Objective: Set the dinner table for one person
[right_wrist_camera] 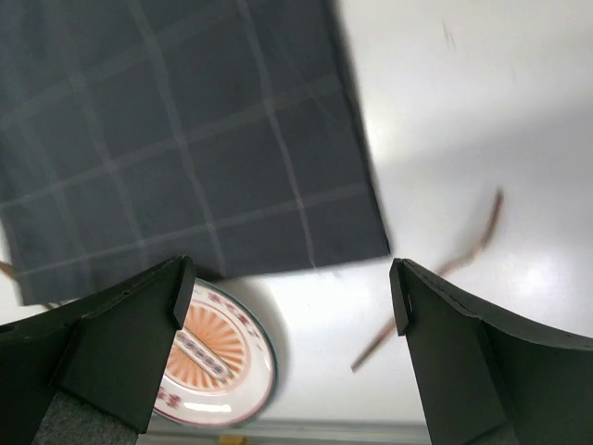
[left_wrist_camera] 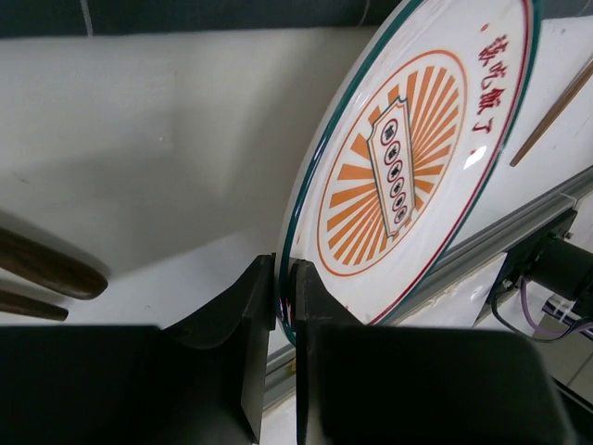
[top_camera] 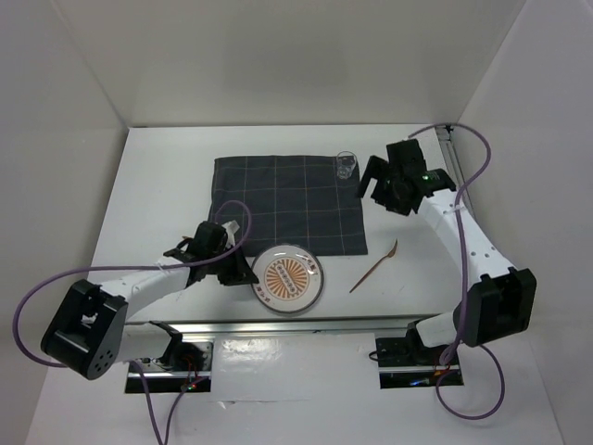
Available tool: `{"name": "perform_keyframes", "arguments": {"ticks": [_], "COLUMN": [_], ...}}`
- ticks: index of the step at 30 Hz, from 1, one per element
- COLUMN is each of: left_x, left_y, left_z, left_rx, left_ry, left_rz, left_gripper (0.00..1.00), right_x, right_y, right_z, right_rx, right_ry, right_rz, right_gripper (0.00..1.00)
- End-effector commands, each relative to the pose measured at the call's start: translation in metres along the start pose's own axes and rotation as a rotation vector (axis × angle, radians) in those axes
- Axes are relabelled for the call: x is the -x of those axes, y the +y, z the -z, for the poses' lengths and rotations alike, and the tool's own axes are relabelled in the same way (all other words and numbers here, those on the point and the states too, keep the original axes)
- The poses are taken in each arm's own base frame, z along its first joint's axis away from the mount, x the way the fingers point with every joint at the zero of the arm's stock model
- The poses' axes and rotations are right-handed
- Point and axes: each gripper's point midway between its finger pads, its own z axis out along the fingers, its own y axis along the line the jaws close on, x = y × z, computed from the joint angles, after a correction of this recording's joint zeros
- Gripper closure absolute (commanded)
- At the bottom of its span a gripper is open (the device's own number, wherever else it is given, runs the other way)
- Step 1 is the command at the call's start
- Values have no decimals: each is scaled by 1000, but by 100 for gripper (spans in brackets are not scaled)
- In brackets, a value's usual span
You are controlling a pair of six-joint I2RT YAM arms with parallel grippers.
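one round plate (top_camera: 289,276) with an orange sunburst pattern, one dark navy grid-lined cloth (top_camera: 287,204), one small clear glass (top_camera: 346,165), one thin wooden spoon (top_camera: 373,267), two dark wooden handles (left_wrist_camera: 46,264) in the left wrist view, one white table (top_camera: 167,185)
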Motion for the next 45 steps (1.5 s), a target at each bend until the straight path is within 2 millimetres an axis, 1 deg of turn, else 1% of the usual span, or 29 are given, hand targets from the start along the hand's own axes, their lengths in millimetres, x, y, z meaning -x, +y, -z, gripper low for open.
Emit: {"name": "perform_keyframes", "arguments": {"ticks": [1, 2, 3, 4, 5, 6, 7, 8, 9, 10, 12, 13, 14, 16, 17, 20, 21, 23, 27, 28, 29, 32, 37, 39, 40, 41, 42, 43, 45], "left_x": [11, 13, 21, 25, 28, 43, 48, 56, 70, 79, 101, 109, 123, 136, 146, 171, 180, 197, 216, 216, 222, 227, 234, 238, 244, 244, 246, 244, 243], "left_y": [14, 10, -3, -12, -23, -41, -49, -56, -69, -72, -85, -85, -96, -102, -104, -107, -100, -96, -98, -95, -99, -93, -92, -85, -85, -80, -73, -69, -62], "left_z": [16, 19, 25, 31, 40, 50, 56, 61, 69, 72, 71, 68, 65, 59, 50, 39, 25, 11, -2, -11, -11, -23, -36, -41, -38, -43, -40, -45, -45], "left_rx": [132, 128, 98, 78, 49, 19, 10, 6, 6, 15, 15, 23, -36, -65, -62, -77, -76, -85, -125, -153, -160, -146, -150, -115, -117, -102, -92, -86, -73], "left_ry": [-22, -27, -43, -54, -61, -101, -112, -132, -160, -173, -184, -186, -181, -187, -183, -187, -174, -170, -171, -142, -149, -153, -136, -135, -150, -147, -149, -138, -131], "left_rz": [-83, -94, -104, -112, -129, -147, -152, -158, -165, -159, -164, -154, -160, -160, -158, -130, -116, -92, -59, -42, -35, -31, -17, -15, -24, -18, -12, -6, -1], "left_gripper": [100, 100, 100, 100, 100, 100, 100, 100, 100, 100, 100, 100, 100, 100, 100, 100, 100, 100, 100, 100, 100, 100, 100, 100, 100, 100, 100, 100, 100], "right_x": [-48, -63, -81, -91, -94, -106, -111, -113, -122, -125, -131, -133, -137, -143, -151, -162, -161, -163, -170, -169, -173, -180, -182, -184, -185, -188, -188, -190, -190], "right_y": [-29, -39, -50, -55, -54, -62, -65, -66, -72, -73, -77, -78, -79, -82, -85, -90, -87, -87, -87, -84, -87, -90, -86, -88, -88, -88, -88, -89, -90], "right_z": [-18, -21, -24, -25, -20, -21, -20, -17, -19, -18, -21, -23, -29, -30, -34, -39, -39, -39, -41, -42, -42, -44, -50, -52, -55, -56, -56, -57, -57], "right_rx": [-132, -188, -231, -256, -244, -266, -273, -272, -292, -292, -300, -300, -295, -295, -301, -303, -281, -267, -243, -226, -234, -239, -215, -222, -226, -230, -230, -237, -235], "right_ry": [128, 169, 212, 233, 231, 250, 254, 249, 267, 267, 273, 273, 280, 296, 315, 330, 324, 327, 334, 334, 343, 363, 368, 376, 379, 397, 397, 405, 406], "right_rz": [-120, -178, -204, -231, -260, -278, -290, -304, -310, -310, -318, -318, -320, -330, -330, -331, -335, -326, -321, -314, -313, -314, -306, -306, -306, -307, -307, -307, -298], "right_gripper": [0, 4, 5, 7, 11, 18, 21, 21, 21, 22, 22, 22, 23, 25, 26, 29, 29, 30, 32, 32, 32, 32, 31, 30, 30, 29, 27, 27, 24]}}
